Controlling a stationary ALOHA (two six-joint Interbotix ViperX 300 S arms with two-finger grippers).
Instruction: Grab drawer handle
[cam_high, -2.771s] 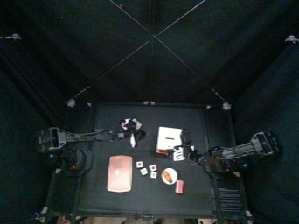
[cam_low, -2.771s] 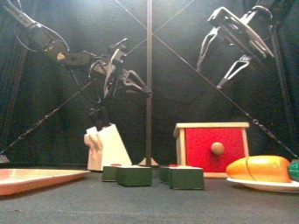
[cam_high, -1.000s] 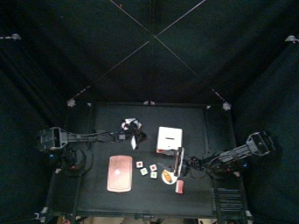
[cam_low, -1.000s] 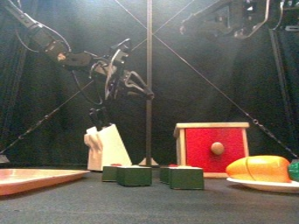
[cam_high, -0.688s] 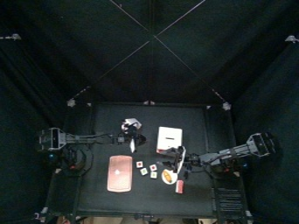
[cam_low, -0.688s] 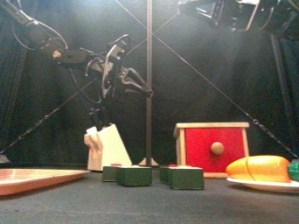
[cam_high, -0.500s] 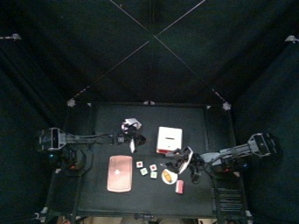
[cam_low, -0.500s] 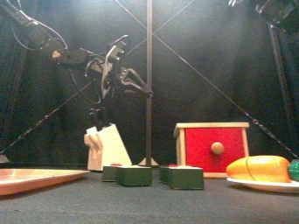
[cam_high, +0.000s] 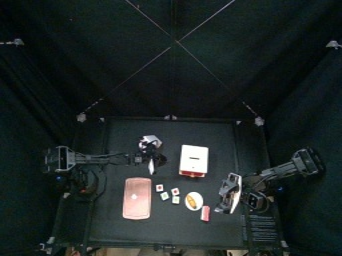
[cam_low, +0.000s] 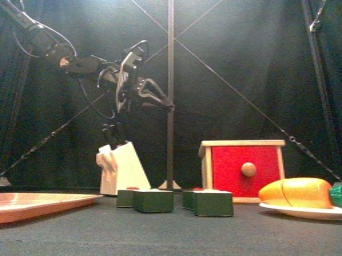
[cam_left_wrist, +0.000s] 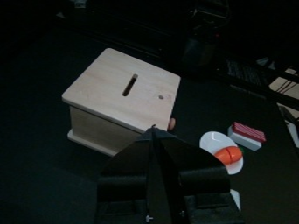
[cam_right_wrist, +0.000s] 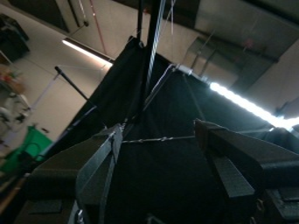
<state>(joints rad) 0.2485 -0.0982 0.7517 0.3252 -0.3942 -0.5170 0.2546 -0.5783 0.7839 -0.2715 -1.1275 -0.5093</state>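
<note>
1. While I watch from above, my left gripper hangs just left of the wooden box, raised off the table; its wrist camera shows the two jaws pressed together with nothing between them.
2. Left of the box and nearer the table's front edge, I see a long pink tray lying flat.
3. From table height, a pale knife block stands left of the box, and four dark green blocks sit in front of it, between the tray and the box.
4. The box stands right of centre with its red drawer front facing the front camera, and the round wooden knob in the middle of that front is the handle; nothing touches it.
5. On the left wrist camera the box shows a pale top with a narrow slot.
6. Right of the box and forward of it, a white plate carries an orange and yellow piece of toy food.
7. My right gripper sits well right of the box near the table's front right corner; its wrist camera points up at the curtains and a ceiling light, with the jaws spread apart and empty.
</note>
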